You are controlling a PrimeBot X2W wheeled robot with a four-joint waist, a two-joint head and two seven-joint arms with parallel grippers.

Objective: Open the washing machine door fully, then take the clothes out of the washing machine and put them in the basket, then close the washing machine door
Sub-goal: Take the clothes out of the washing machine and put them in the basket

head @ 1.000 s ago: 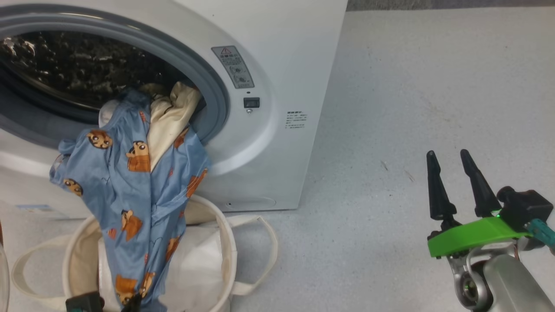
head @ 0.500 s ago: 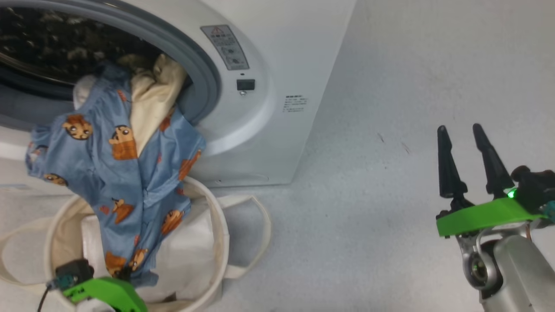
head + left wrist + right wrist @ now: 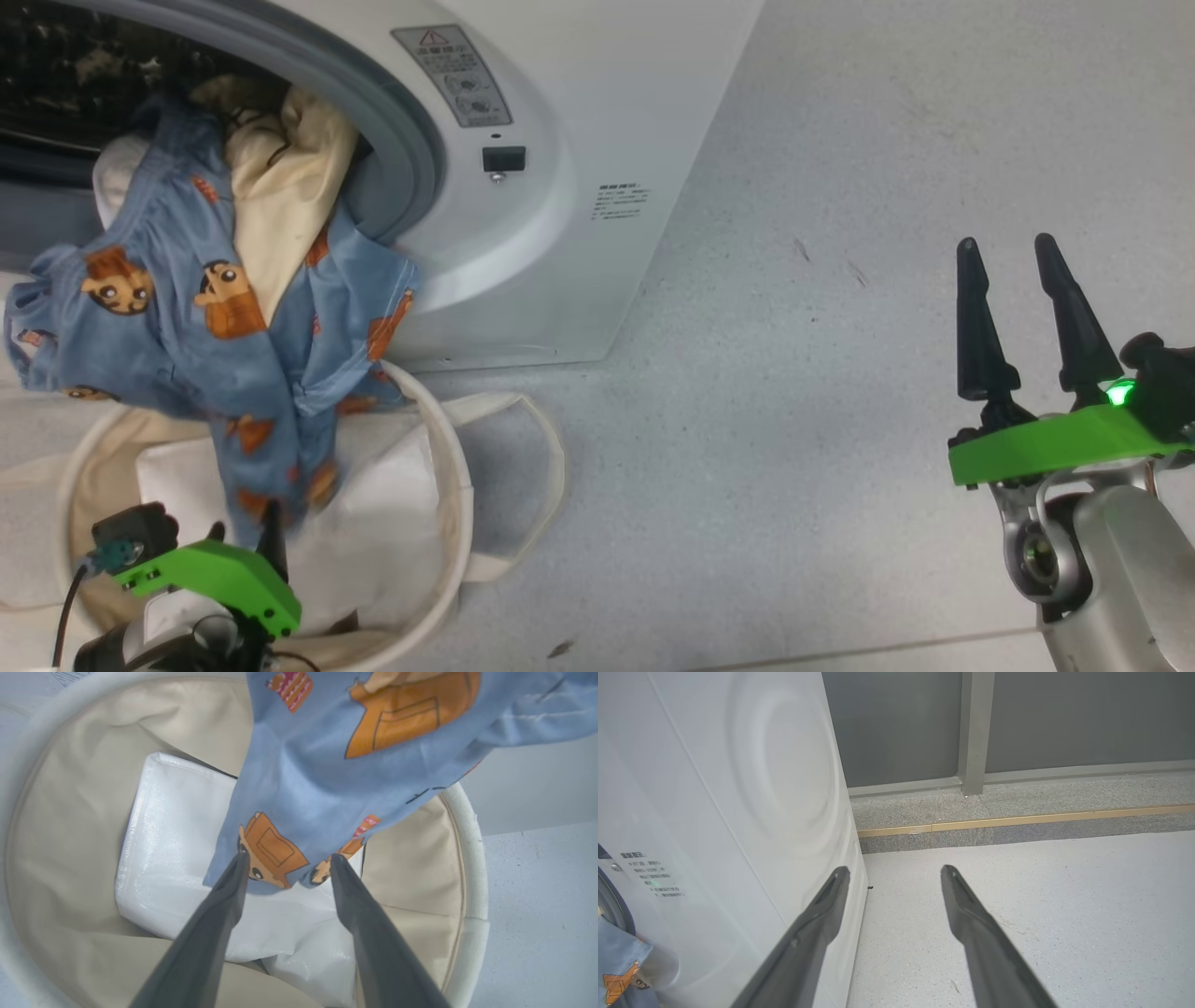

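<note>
Blue bear-print clothes [image 3: 233, 308] spill from the washer [image 3: 579, 112] above the basket [image 3: 459, 485], their lower end dangling into it over a white sheet [image 3: 173, 858]. Your left gripper [image 3: 289, 857] is inside the basket, fingers spread wide, the hem at their tips. Your right gripper [image 3: 1005, 243], well right of the basket, is spread wide, gripping nothing.

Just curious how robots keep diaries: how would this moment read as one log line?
clothes: draped from washing machine into basket | left jaws: open, over basket | right jaws: open, over floor
</note>
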